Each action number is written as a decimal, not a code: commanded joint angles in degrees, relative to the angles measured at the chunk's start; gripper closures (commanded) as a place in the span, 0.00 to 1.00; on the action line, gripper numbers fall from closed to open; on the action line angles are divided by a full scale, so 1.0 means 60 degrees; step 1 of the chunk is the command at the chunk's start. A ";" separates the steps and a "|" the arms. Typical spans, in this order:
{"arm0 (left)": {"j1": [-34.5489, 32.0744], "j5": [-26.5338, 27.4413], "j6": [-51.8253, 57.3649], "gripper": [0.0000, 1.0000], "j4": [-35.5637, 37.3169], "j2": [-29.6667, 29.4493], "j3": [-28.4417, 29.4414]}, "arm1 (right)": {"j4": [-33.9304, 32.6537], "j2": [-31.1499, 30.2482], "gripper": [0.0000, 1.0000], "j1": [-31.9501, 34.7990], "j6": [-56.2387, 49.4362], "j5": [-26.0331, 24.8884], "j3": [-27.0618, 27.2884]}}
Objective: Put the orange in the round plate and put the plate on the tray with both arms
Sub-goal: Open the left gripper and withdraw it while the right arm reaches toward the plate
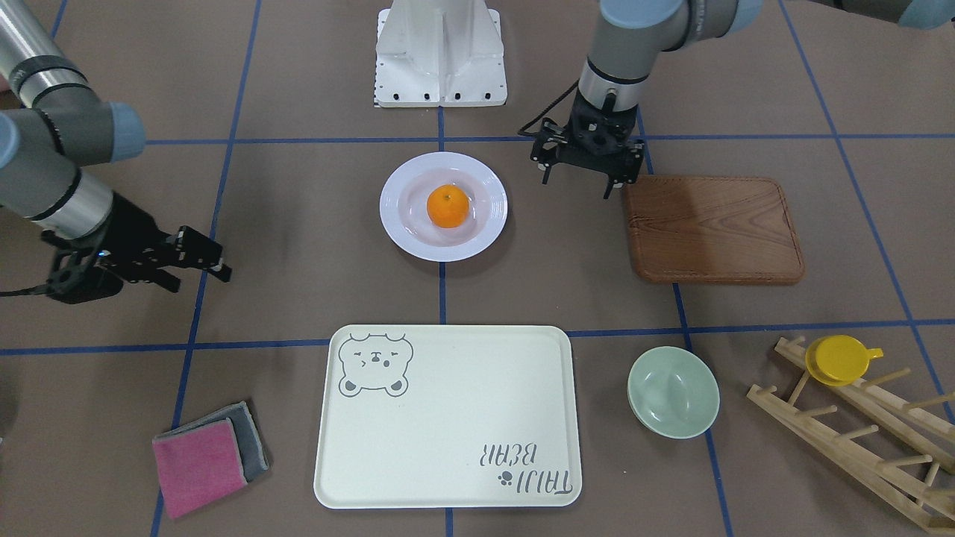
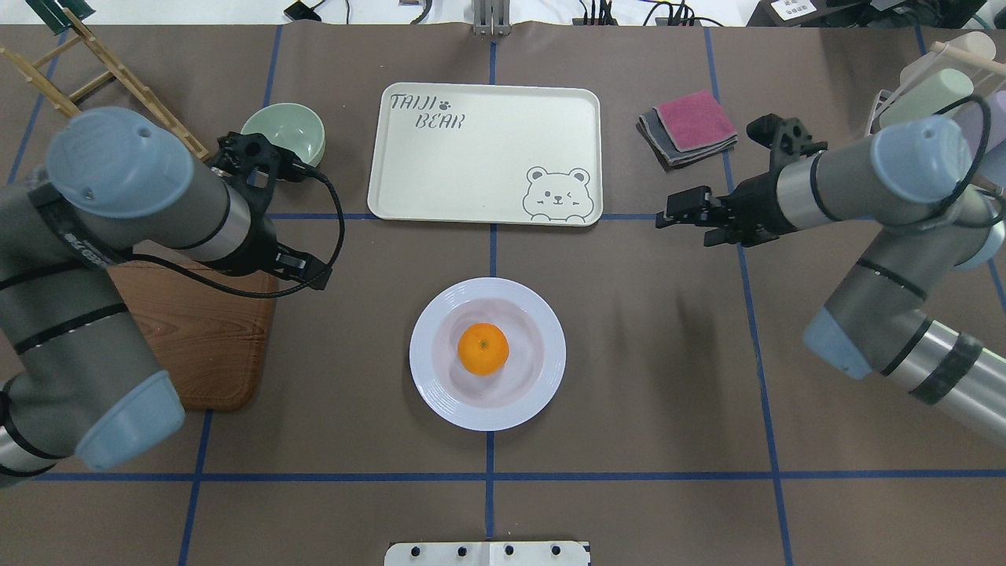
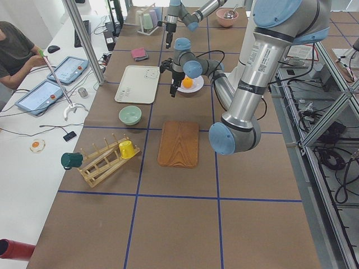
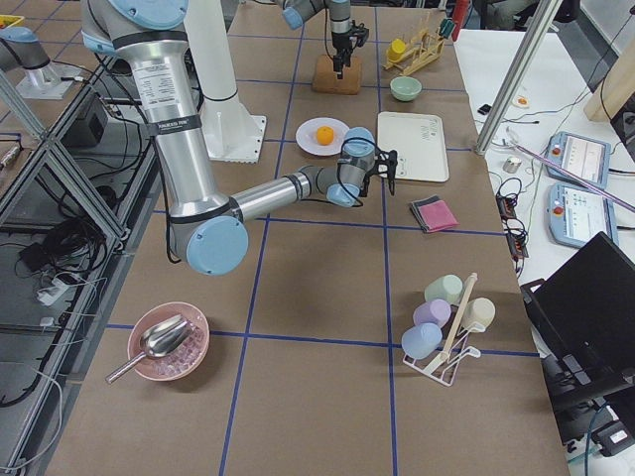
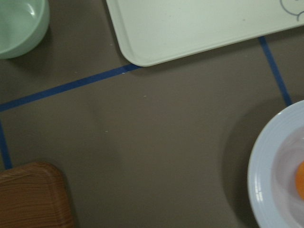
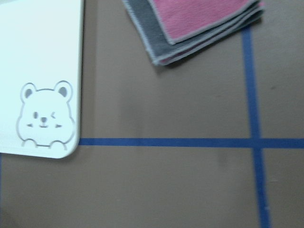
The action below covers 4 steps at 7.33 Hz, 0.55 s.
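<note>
While the orange (image 1: 448, 206) sits in the round plate (image 1: 395, 206), the left pincer (image 1: 578, 183) and right pincer (image 1: 200, 279) hang wide, empty.

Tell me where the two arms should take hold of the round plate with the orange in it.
Grip the round plate by its wide ridged rim at opposite edges, left end effector from its own side, right end effector from the other. The orange rests loose in the sunken centre, so a level, two-sided lift seems safest.

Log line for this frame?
orange: in round plate | round plate: on table, off tray | left end effector: open, empty | right end effector: open, empty
</note>
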 commanded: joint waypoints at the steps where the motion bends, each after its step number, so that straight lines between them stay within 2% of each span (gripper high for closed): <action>1: -0.0989 -0.0676 0.1197 0.01 0.0000 0.0617 0.0033 | 0.2624 -0.0094 0.00 -0.1912 0.2952 -0.2735 0.0175; 2: -0.1297 -0.0676 0.1504 0.01 0.0029 0.0736 0.0091 | 0.2836 -0.0110 0.01 -0.2978 0.3454 -0.4444 0.0438; 3: -0.1372 -0.0691 0.1551 0.01 0.0029 0.0839 0.0063 | 0.2853 -0.0197 0.03 -0.3468 0.3503 -0.5128 0.0643; 4: -0.1373 -0.0691 0.1551 0.01 0.0029 0.0840 0.0062 | 0.2867 -0.0561 0.02 -0.3531 0.4286 -0.5526 0.1109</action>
